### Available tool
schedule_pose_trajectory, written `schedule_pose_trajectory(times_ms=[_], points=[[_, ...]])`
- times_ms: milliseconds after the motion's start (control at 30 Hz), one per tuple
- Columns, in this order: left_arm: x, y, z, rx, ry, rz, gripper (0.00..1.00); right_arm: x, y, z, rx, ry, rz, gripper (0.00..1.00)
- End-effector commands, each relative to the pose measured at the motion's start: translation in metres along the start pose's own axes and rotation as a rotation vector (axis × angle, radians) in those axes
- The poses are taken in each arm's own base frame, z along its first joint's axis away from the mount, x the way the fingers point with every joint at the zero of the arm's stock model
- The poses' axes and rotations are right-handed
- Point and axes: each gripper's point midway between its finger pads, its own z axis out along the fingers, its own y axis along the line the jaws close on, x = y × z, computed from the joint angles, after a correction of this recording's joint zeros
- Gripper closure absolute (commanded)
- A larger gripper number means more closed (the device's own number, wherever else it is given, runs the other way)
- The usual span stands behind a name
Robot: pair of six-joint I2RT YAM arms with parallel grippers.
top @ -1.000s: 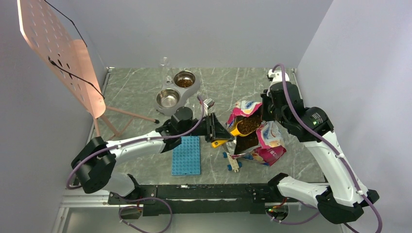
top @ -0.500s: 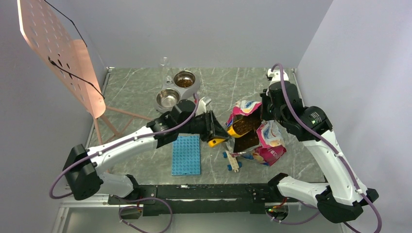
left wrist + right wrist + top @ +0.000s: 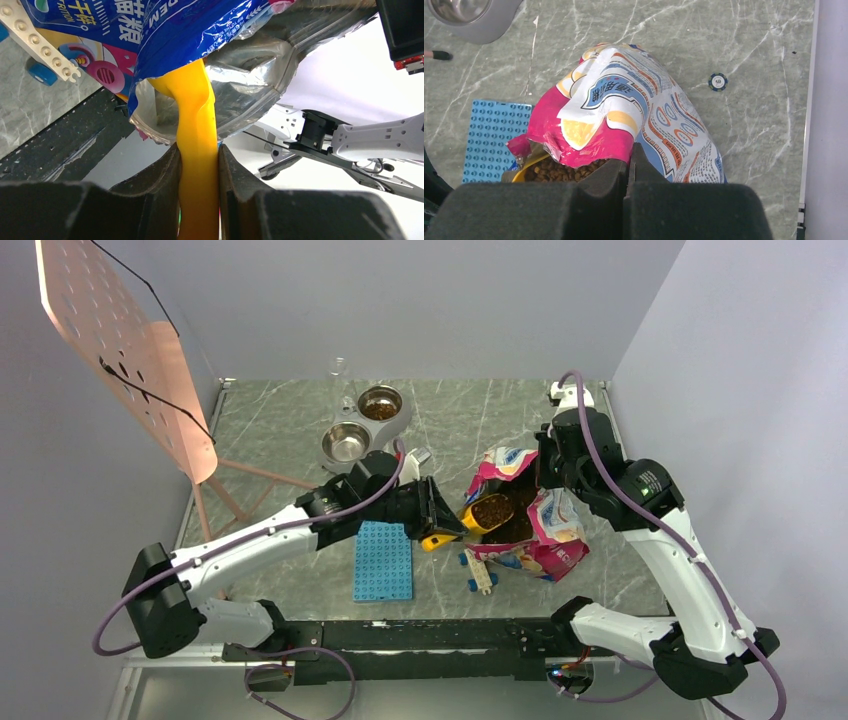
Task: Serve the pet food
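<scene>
Two grips hold: left fingers (image 3: 167, 172) clamp the yellow scoop (image 3: 194, 107) by its handle, long axis pointing right into the bag (image 3: 639, 100) pinched by the right fingers (image 3: 610, 175), pet food (image 3: 494, 509) filling its cup, the double bowl (image 3: 387, 435) back-left, nearer the left arm.

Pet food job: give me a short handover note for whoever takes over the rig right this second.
The left gripper is shut on the handle of the yellow scoop.
The right gripper is shut on the upper edge of the bag.
The scoop sits at the bag's mouth, loaded with pet food.
Done: the far cup of the double bowl holds kibble.
Left: the near cup looks empty, so carry this scoopful over and tip it in.
</scene>
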Motion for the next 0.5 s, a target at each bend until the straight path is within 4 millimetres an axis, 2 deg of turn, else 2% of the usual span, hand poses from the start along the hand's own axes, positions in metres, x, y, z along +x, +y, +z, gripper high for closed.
schedule_pose_trajectory(times_ms=[0,33,100,133,167,233,300,400,467], points=[[-0.007,-0.016,-0.015,-0.007,-0.056,-0.042,1.0,-0.077,0.0,-0.041,-0.052,-0.311,0.15,1.0],[-0.011,-0.026,-0.016,-0.012,-0.061,-0.022,1.0,-0.077,0.0,-0.041,-0.052,-0.31,0.149,1.0],[-0.017,-0.009,-0.009,-0.091,-0.068,-0.008,1.0,-0.076,0.001,-0.039,-0.053,-0.31,0.149,1.0],[-0.013,0.002,-0.005,-0.106,-0.026,-0.064,1.0,-0.077,0.001,-0.038,-0.053,-0.31,0.149,1.0],[-0.01,0.003,-0.002,-0.071,-0.011,-0.098,1.0,-0.078,0.002,-0.038,-0.056,-0.31,0.147,1.0],[-0.003,-0.008,-0.011,-0.014,-0.056,-0.093,1.0,-0.08,0.001,-0.041,-0.055,-0.311,0.145,1.0],[-0.008,-0.008,-0.024,-0.023,-0.108,-0.064,1.0,-0.08,-0.001,-0.043,-0.047,-0.316,0.149,1.0],[-0.019,0.012,-0.024,-0.067,-0.078,-0.114,1.0,-0.077,0.0,-0.04,-0.053,-0.312,0.145,1.0],[-0.014,-0.011,-0.028,-0.023,-0.101,-0.042,1.0,-0.076,0.002,-0.038,-0.057,-0.301,0.138,1.0]])
